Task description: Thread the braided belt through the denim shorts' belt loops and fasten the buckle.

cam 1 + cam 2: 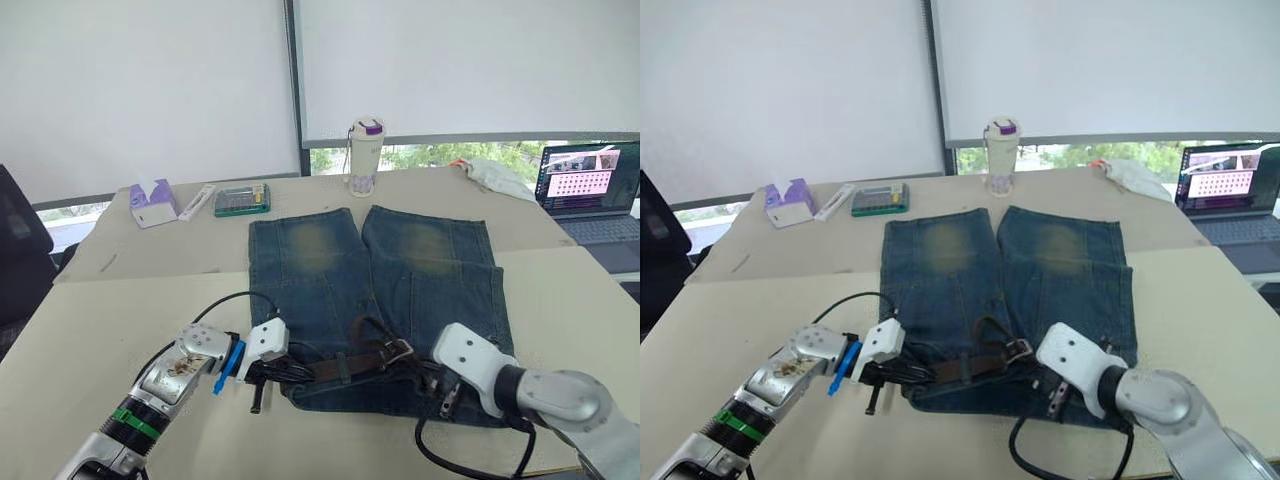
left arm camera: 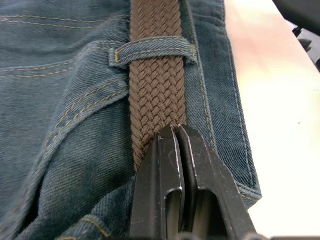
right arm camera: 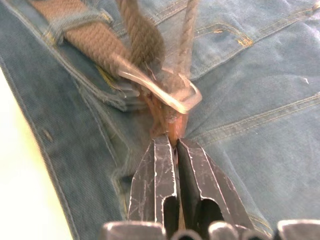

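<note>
The denim shorts (image 1: 400,270) lie flat on the table with the waistband toward me. The braided belt (image 1: 345,365) runs along the waistband and passes under a belt loop (image 2: 155,50). Near the middle it arches up in a slack bow. My left gripper (image 2: 175,131) is at the waistband's left end, shut on the braided belt (image 2: 157,85). The silver buckle (image 3: 170,97) sits tilted near the fly, also seen as buckle (image 1: 399,350). My right gripper (image 3: 171,142) is shut on the belt's reddish-brown tip just below the buckle frame.
At the table's far side stand a white bottle (image 1: 366,155) with a purple lid, a tissue box (image 1: 152,203), a green case (image 1: 242,199) and a white cloth (image 1: 495,175). An open laptop (image 1: 590,185) is at the far right. Black cables loop beside both wrists.
</note>
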{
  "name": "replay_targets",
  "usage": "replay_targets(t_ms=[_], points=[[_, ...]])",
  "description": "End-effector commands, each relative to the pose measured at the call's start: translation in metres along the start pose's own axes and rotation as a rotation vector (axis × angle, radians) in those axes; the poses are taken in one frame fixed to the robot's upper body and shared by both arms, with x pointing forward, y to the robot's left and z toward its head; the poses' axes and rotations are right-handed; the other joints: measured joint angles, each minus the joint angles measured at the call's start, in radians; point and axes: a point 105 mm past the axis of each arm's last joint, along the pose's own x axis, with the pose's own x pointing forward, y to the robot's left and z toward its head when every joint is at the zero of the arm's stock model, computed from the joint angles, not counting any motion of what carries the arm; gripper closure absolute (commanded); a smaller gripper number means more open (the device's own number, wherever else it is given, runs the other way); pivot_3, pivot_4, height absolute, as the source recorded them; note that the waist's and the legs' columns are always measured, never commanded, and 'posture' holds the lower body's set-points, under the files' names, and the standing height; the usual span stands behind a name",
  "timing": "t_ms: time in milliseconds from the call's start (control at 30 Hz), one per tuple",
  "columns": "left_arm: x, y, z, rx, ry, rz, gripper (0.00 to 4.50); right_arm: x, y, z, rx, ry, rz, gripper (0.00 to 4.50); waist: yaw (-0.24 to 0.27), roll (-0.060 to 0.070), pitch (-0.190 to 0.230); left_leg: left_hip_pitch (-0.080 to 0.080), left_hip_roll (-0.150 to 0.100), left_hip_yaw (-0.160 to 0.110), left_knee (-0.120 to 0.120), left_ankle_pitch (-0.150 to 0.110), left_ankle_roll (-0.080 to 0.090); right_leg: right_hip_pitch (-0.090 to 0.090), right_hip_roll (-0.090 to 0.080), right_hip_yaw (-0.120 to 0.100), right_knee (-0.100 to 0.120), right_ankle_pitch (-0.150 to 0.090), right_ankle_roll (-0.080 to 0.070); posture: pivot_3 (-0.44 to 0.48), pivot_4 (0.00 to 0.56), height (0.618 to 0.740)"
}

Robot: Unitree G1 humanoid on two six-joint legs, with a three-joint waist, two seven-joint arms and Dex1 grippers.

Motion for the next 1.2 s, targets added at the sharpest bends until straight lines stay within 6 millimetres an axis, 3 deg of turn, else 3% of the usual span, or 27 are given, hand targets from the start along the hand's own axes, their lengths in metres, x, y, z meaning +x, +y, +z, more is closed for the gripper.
replay_targets(t_ms=[33,167,367,633,733,767,867,967,1200], points=[[-0.008,0.001,-0.059,-0.158,0.211,0.073,4.47,-0.007,-0.002,0.009,0.033,-0.060,-0.008,4.50,-0.007,0.000,0.000,0.003,0.001,0.000,-0.001,-0.001,0.001,0.003,0.001,0.000,0.000,-0.001,0.001,0.000,0.150,0.740],[-0.005,0.005,-0.051,-0.140,0.186,0.078,4.47,0.009,0.011,0.025,0.086,-0.153,0.031,4.50,-0.021,0.001,0.000,0.006,0.004,0.000,-0.003,-0.001,0.001,0.004,0.003,0.000,0.001,-0.003,0.002,0.000,0.150,0.740],[-0.005,0.007,-0.046,-0.124,0.177,0.090,4.47,0.014,0.013,0.018,0.039,-0.102,0.027,4.50,-0.016,0.001,0.000,0.005,0.002,0.000,-0.004,0.000,0.000,0.002,0.001,0.000,0.000,-0.003,0.001,0.000,0.150,0.740],[-0.005,0.006,-0.046,-0.115,0.177,0.099,4.50,0.009,0.008,0.015,0.012,-0.081,0.011,1.67,-0.017,0.001,0.000,0.005,0.002,0.000,-0.004,0.000,0.000,0.003,0.002,0.000,0.000,-0.004,0.002,0.000,0.150,0.740],[-0.006,0.006,-0.047,-0.111,0.178,0.103,4.50,0.005,0.005,0.003,-0.006,-0.023,-0.009,1.67,-0.015,0.001,0.000,0.005,0.002,0.000,-0.004,0.000,0.000,0.003,0.001,0.000,0.000,-0.004,0.002,0.000,0.150,0.740],[-0.006,0.006,-0.048,-0.111,0.179,0.105,4.50,0.003,0.003,-0.001,-0.013,-0.008,-0.016,1.89,-0.015,0.001,0.000,0.005,0.002,0.000,-0.004,0.000,0.000,0.003,0.001,0.000,0.000,-0.004,0.002,0.000,0.150,0.740],[-0.006,0.006,-0.049,-0.113,0.181,0.106,4.50,0.001,0.001,-0.001,-0.015,-0.018,-0.022,2.97,-0.017,0.001,0.000,0.005,0.002,0.000,-0.005,0.000,0.000,0.003,0.001,0.000,0.000,-0.004,0.002,0.000,0.150,0.740],[-0.005,0.005,-0.049,-0.114,0.181,0.103,4.50,0.007,0.006,0.012,0.002,-0.076,0.001,3.95,-0.020,0.001,0.000,0.007,0.003,0.000,-0.009,0.000,-0.001,0.003,0.001,0.000,0.000,-0.004,0.002,0.000,0.150,0.740],[-0.004,0.005,-0.047,-0.112,0.179,0.110,4.50,0.016,0.019,0.023,0.049,-0.118,0.062,3.95,-0.017,0.001,0.000,0.006,0.003,-0.001,-0.010,0.001,-0.001,0.002,0.002,0.000,-0.001,-0.004,0.002,0.000,0.150,0.740]])
